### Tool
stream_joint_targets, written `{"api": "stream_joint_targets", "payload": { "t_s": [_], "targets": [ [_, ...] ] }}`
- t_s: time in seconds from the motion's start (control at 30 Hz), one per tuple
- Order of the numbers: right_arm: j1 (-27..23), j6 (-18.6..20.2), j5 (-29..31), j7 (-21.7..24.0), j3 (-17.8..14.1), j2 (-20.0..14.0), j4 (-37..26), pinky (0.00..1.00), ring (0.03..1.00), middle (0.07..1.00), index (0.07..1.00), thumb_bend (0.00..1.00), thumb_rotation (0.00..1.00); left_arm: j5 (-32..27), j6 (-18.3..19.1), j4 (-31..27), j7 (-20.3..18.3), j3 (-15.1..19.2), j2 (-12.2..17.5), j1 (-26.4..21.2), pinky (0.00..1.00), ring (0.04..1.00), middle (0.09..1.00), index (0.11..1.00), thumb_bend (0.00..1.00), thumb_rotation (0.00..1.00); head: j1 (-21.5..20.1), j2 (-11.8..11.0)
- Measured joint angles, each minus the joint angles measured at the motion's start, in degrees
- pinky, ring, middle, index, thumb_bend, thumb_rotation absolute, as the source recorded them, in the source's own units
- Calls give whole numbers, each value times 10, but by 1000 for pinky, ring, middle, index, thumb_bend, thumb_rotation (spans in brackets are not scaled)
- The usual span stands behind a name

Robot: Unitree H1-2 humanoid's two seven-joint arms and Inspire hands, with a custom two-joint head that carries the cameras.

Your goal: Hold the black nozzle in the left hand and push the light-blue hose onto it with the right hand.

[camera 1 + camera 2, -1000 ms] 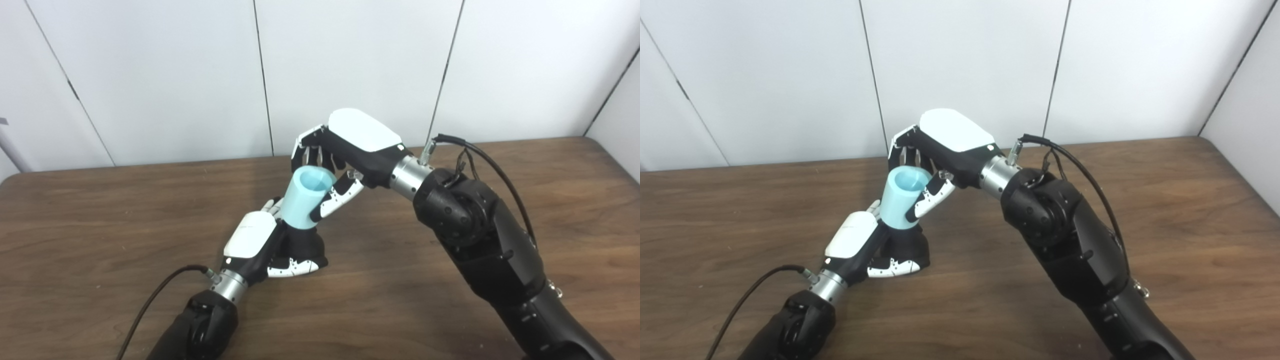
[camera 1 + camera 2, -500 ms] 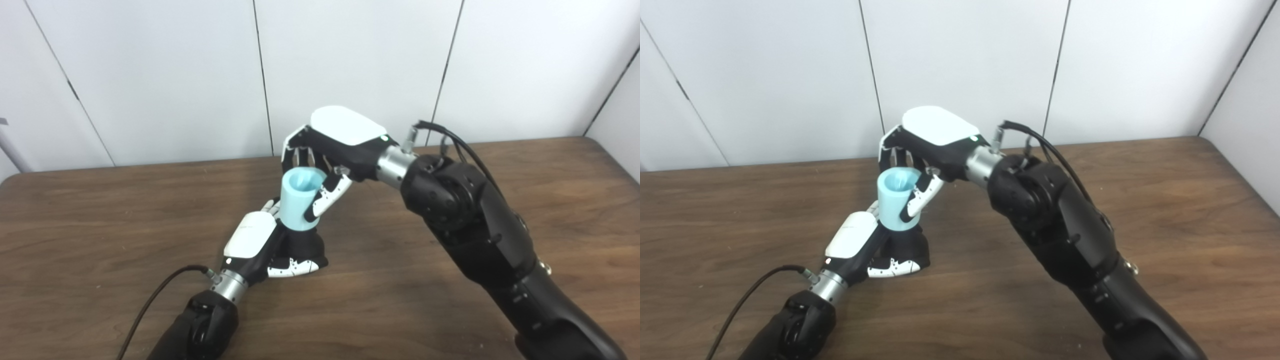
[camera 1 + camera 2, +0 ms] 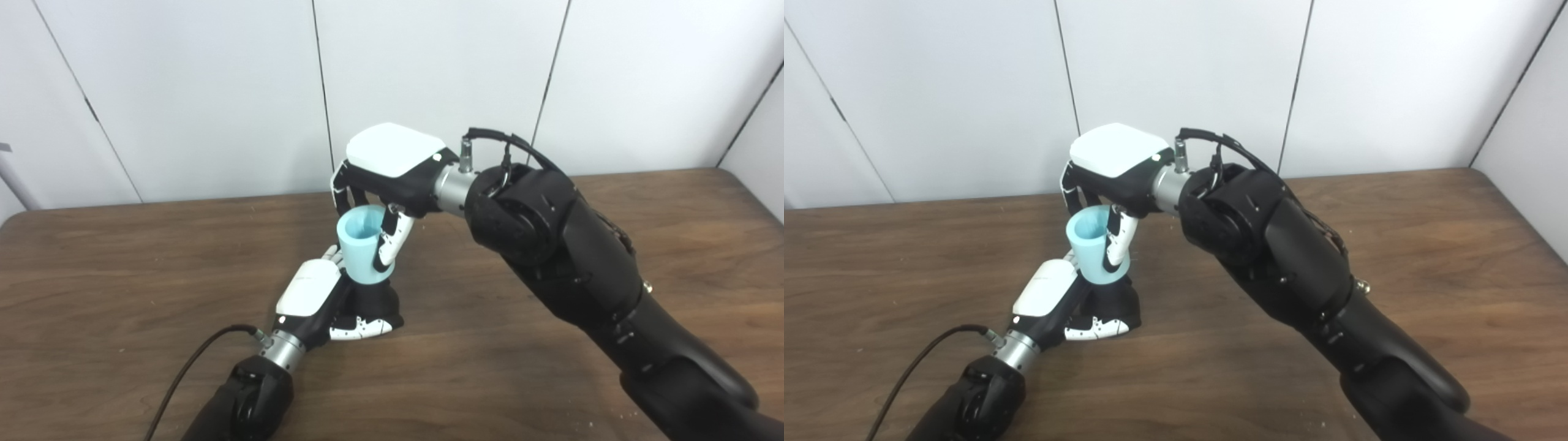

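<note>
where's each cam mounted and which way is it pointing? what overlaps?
Left eye view: on the head, looking down and forward at the table; shows both arms, left robot hand shut on the black nozzle.
Right eye view: beside it, a little to the right, same aim; shows both arms, right robot hand gripping the light-blue hose.
Shared: the same scene, slightly shifted, with the white wall panels behind.

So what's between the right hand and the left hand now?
The light-blue hose, gripped by the right hand, seated on the black nozzle in the left hand; both views.
</note>
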Motion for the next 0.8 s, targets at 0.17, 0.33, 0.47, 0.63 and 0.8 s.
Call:
{"api": "stream_joint_targets", "payload": {
  "t_s": [0.17, 0.33, 0.47, 0.63, 0.8],
  "targets": [
    [0, -2, -7, 2, 0, 4, 0, 127, 199, 399, 485, 524, 0, 0, 0, 0, 0, 0, 0, 0, 1000, 963, 877, 538, 548, 626, 0, 2],
    [3, -4, -7, 1, -1, 4, 0, 155, 227, 396, 501, 522, 0, 0, 0, 0, 0, 0, 0, 0, 1000, 963, 877, 538, 545, 626, 0, 3],
    [12, -3, -1, -4, -9, 4, 0, 140, 215, 431, 490, 525, 0, -1, 0, 0, 0, 0, 0, 0, 1000, 963, 877, 538, 544, 624, -2, 4],
    [26, 0, 9, -14, -21, 5, 0, 120, 194, 469, 480, 529, 0, -1, 2, 0, -1, 0, 0, 0, 1000, 963, 877, 538, 544, 624, -2, 4],
    [40, -2, 13, -33, -24, 6, 0, 115, 190, 421, 480, 527, 0, -2, 4, -2, -3, 0, 0, 1, 1000, 963, 877, 538, 544, 623, -1, 5]
  ]
}}
